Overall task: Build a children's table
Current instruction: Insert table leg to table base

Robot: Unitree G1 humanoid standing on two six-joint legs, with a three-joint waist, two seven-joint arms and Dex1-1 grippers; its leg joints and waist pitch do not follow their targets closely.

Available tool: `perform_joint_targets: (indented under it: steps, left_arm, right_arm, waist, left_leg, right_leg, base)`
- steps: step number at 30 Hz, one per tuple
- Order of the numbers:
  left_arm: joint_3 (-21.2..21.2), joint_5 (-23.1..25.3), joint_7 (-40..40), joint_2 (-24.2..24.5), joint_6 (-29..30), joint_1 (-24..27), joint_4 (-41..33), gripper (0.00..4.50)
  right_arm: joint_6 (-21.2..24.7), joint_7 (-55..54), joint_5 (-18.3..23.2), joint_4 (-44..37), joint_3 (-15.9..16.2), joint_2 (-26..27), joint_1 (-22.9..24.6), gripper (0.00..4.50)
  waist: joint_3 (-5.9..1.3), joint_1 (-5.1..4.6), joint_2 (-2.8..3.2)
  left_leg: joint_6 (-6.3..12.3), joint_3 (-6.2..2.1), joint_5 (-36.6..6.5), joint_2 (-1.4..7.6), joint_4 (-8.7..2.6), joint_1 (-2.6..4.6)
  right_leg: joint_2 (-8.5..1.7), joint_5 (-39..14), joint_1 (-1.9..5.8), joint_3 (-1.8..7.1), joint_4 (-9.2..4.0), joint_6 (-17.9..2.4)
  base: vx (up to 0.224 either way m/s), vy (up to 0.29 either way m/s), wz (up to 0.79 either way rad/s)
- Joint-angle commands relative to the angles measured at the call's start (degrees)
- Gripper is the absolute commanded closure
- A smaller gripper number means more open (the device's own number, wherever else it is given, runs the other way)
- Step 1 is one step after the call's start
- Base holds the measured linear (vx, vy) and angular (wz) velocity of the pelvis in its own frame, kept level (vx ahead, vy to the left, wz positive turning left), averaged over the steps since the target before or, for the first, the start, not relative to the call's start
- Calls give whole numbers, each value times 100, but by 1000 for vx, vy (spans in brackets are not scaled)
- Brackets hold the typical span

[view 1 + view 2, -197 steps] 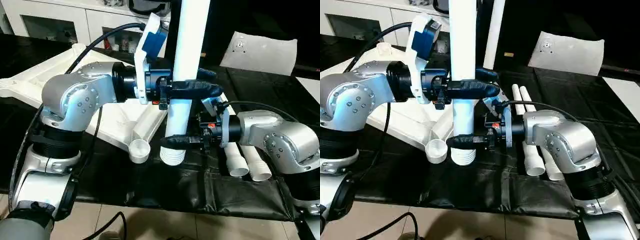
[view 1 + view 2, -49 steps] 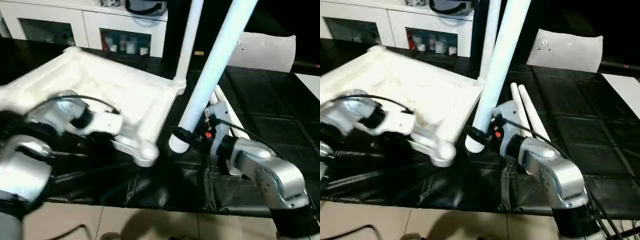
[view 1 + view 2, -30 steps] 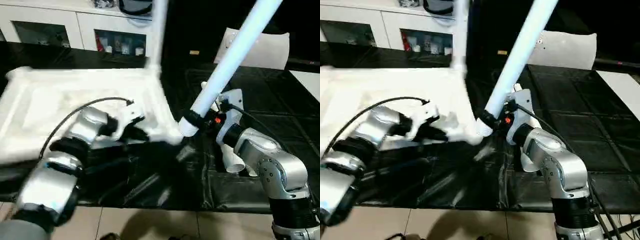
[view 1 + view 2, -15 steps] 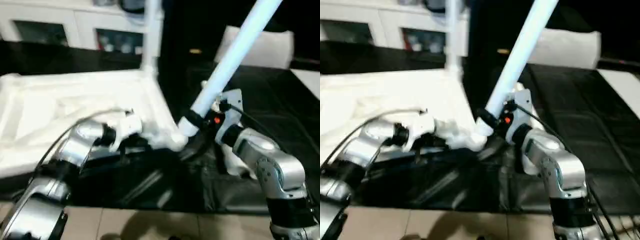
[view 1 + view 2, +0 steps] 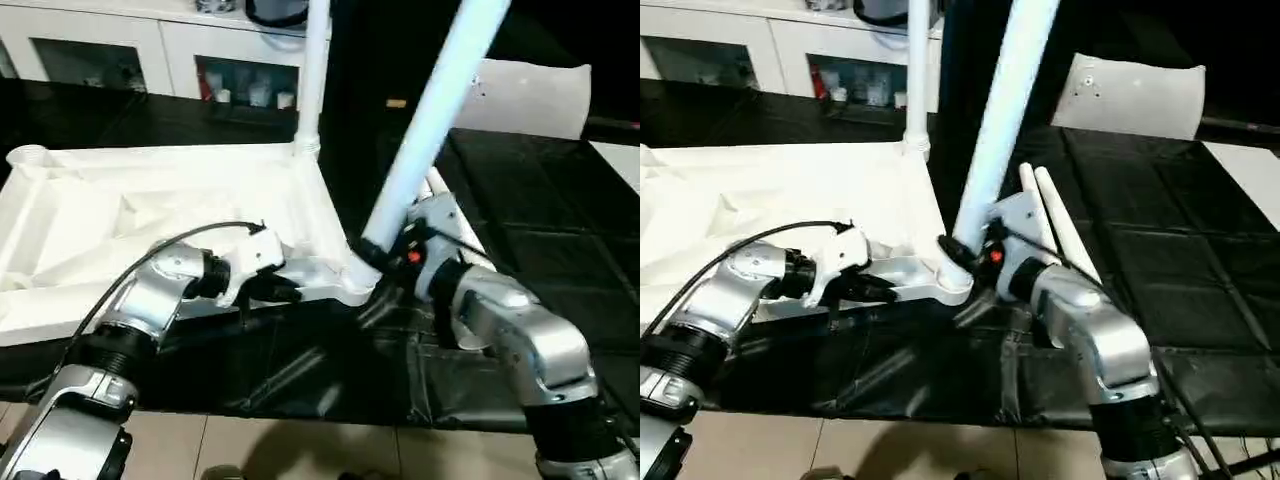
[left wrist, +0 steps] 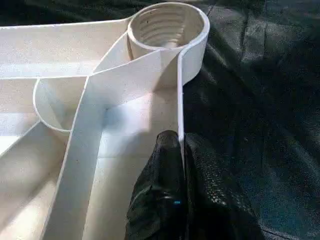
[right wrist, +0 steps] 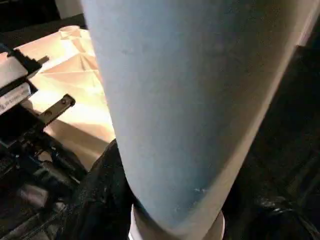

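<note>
A white cabinet [image 5: 180, 50] with dark compartments stands behind the black-covered table [image 5: 560, 280], beside a white slab [image 5: 1130, 95].

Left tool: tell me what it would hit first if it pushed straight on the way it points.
The left tool is shut on the tabletop rim. Straight ahead along that rim sits the empty corner socket; probably that first.
</note>
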Motion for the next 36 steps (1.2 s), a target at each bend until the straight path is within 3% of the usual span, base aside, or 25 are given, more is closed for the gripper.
perform_joint_targets:
  steps: [1, 7, 8, 10, 11, 14, 20, 21, 27, 33, 36]
  left_arm:
    - [-132, 37, -156, 115, -232, -13, -79, 450]
    - [-164, 169, -19, 166, -629, -141, -33, 450]
    - [-79, 14, -145, 116, -473, -214, -22, 393]
    - [-41, -50, -190, 99, -414, -260, -18, 393]
    - [-39, -75, -234, 104, -392, -270, -31, 387]
    - [-97, -88, -366, 154, -336, -300, -69, 357]
    - [-146, -147, -489, 132, -377, -321, 39, 357]
    - [-150, -134, -473, 113, -425, -333, 89, 321]
    - [-244, 95, -289, 118, -528, -459, 373, 318]
    - [-225, 93, -264, 139, -501, -483, 499, 316]
    - [-199, 60, -267, 130, -385, -509, 588, 351]
  right_arm:
    - [-201, 128, -26, 129, 5, -14, -94, 257]
    - [-334, 249, -91, 297, 31, -13, -191, 257]
    - [-354, 270, -116, 268, 47, -31, -186, 257]
    - [-351, 280, -118, 228, 45, -42, -177, 257]
    - [-344, 285, -111, 200, 40, -47, -166, 257]
    - [-321, 303, -91, 44, 31, -78, -81, 257]
    - [-341, 309, -102, -96, 24, -83, 81, 257]
    - [-336, 302, -100, -112, 22, -81, 99, 257]
    - [-343, 299, -121, -84, 38, -63, 70, 257]
    - [-357, 316, -147, -74, 70, -41, 54, 257]
    - [-366, 322, -150, -54, 71, -35, 42, 257]
  waist:
    - [-315, -30, 43]
    - [-351, -68, 42]
    - [-339, -64, 61]
    - [-344, -63, 48]
    - [-329, -59, 84]
    - [-312, -79, 69]
    - [-325, -118, 78]
    - [-328, -118, 81]
    - [-323, -123, 73]
    - [-323, -123, 84]
    - [-315, -125, 86]
  left_leg:
    - [44, 52, -1173, 79, -428, -35]
    - [102, 68, -756, 91, -400, -72]
    - [97, 73, -767, 87, -402, -66]
    - [85, 77, -772, 84, -401, -68]
    - [72, 73, -796, 83, -406, -64]
    - [36, 76, -966, 78, -416, -65]
    - [48, 72, -960, 77, -410, -75]
    - [51, 70, -964, 79, -411, -73]
    - [54, 67, -1060, 77, -416, -67]
    - [55, 65, -975, 85, -416, -71]
    - [59, 72, -995, 81, -415, -69]
  right_leg:
    - [-420, -2239, 284, 290, -508, -514]
    - [-397, -1381, 303, 297, -396, -743]
    - [-397, -1362, 296, 299, -396, -776]
    - [-395, -1361, 305, 301, -396, -785]
    - [-401, -1374, 297, 304, -401, -795]
    - [-394, -1582, 302, 304, -430, -752]
    - [-392, -1606, 309, 303, -440, -741]
    - [-392, -1609, 310, 302, -439, -743]
    - [-392, -1822, 299, 300, -466, -677]
    - [-394, -1559, 300, 307, -436, -773]
    - [-392, -1530, 296, 307, -438, -804]
  base:
    - [0, 0, 0]
    - [0, 0, 0]
    - [0, 0, 0]
    - [0, 0, 0]
    - [0, 0, 0]
    - [0, 0, 0]
    - [0, 0, 0]
    - [0, 0, 0]
    - [0, 0, 0]
    - [0, 0, 0]
    - [0, 0, 0]
